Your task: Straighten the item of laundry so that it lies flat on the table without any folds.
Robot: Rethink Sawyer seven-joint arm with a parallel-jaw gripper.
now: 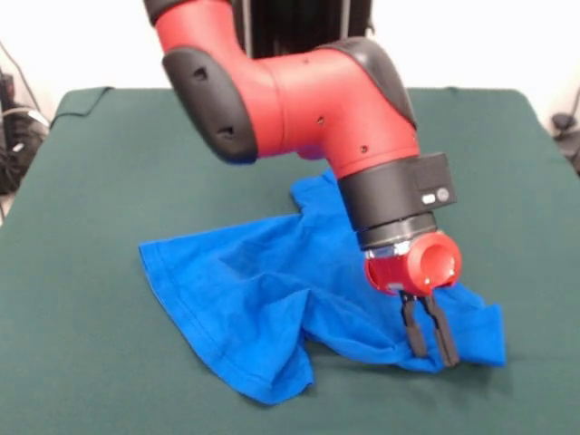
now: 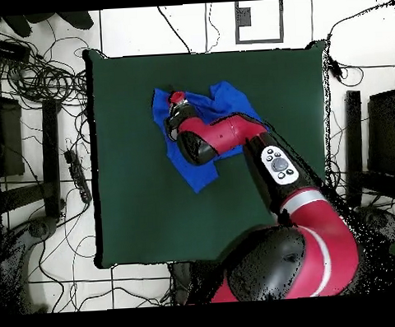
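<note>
The royal-blue T-shirt (image 1: 263, 290) lies crumpled in the middle of the dark green table (image 1: 82, 362), with folds and a bunched ridge across it. One sleeve points to the far side, and a flap sticks out at the front. My gripper (image 1: 434, 355) points down at the shirt's front right edge. Its tips touch the cloth, and the fingers (image 1: 415, 333) stand a narrow gap apart with blue showing between them. In the overhead view the arm covers the middle of the shirt (image 2: 200, 172), and the gripper (image 2: 177, 97) sits at the shirt's far left corner on the table (image 2: 128, 198).
Green cloth surrounds the shirt on all sides. Cables (image 2: 40, 79) and dark equipment lie on the floor beside the table's left edge, and more cables lie at the right. The robot's base (image 2: 281, 273) stands at the table's bottom edge in the overhead view.
</note>
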